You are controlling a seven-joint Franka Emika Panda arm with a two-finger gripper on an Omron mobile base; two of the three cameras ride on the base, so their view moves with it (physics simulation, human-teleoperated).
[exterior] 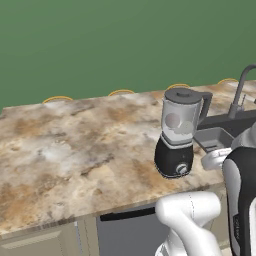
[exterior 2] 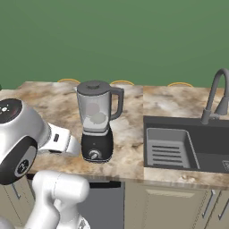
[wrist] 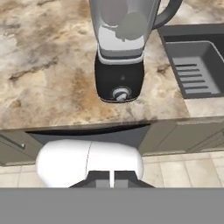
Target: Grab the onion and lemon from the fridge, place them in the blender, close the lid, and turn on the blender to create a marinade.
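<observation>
The blender [exterior 2: 95, 123] stands near the front edge of the bench [exterior 2: 49, 103], just left of the sink [exterior 2: 188, 145]. Its lid [exterior 2: 93, 85] is on, and two round things show dimly inside the jar. The silver knob [wrist: 120, 93] is small, hard and likely smooth, so pinch it by its sides. The hand looks closed or nearly closed.

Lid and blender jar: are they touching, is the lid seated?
Touching. In the right base view the lid sits flat on the blender jar's rim, with no gap visible.
</observation>
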